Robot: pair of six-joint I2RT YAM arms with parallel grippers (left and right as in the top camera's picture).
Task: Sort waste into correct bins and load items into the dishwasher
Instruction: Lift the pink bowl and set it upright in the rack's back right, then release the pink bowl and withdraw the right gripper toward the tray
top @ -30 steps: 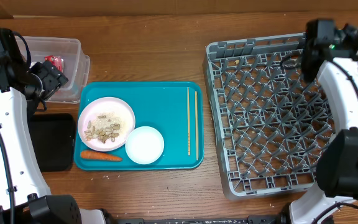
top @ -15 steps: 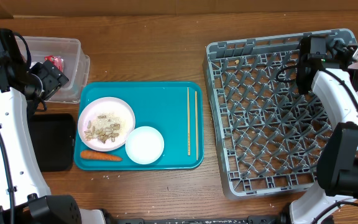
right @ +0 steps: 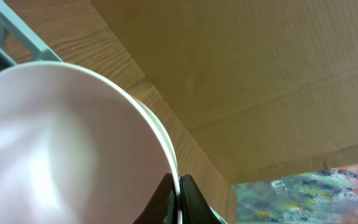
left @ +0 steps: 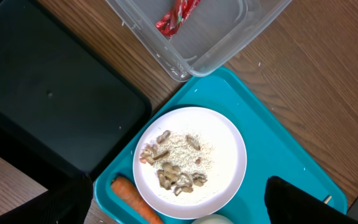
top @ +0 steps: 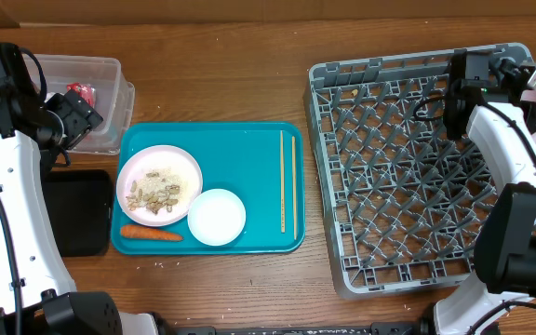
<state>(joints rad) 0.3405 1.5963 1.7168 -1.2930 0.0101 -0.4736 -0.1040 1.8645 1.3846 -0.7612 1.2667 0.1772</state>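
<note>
Pale pink bowl (right: 73,143) rim-clamped in right jaws at dish rack (top: 408,167) corner, likely next seating between pegs; left jaws released.

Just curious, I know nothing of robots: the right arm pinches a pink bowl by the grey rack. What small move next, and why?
Probably lower the pink bowl into the grey rack: the right gripper is shut on its rim, holding it at the rack's right edge.

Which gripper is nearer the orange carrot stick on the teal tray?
Left. The left gripper hovers open beside the clear plastic tub, near the orange carrot stick; the right gripper, shut on a pale pink bowl, is across at the grey dish rack.
</note>
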